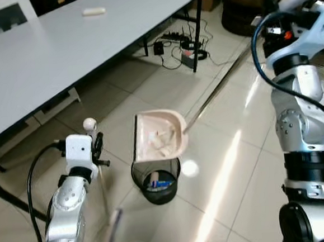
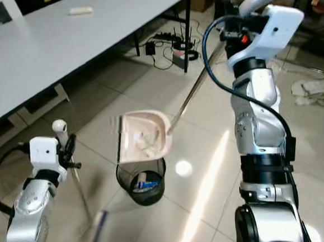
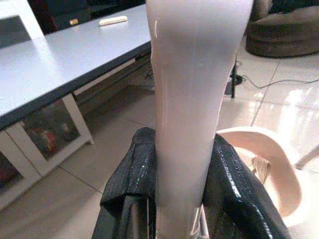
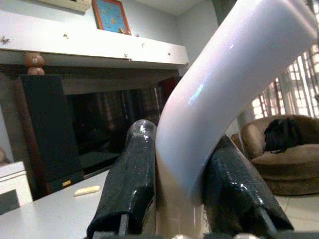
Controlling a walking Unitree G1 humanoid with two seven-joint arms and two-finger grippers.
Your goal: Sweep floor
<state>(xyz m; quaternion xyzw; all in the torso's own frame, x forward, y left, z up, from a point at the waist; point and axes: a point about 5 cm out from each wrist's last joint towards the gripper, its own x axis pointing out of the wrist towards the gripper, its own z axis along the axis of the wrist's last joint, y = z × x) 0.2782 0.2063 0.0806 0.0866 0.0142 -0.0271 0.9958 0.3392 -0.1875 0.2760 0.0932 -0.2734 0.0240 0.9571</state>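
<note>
Resting above bin (image 1: 157,187): littered dustpan (image 1: 158,135)

Silver jointed arms, white wrist housings, looping black cables, glossy black textured fingers (image 3: 234,194)

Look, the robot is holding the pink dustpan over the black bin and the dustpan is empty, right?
Not quite. The dustpan is not empty: the left eye view shows pale scraps lying in it. The rest is right: the right gripper grips its long handle, and it hangs over the black bin. The left gripper holds the broom handle.
</note>
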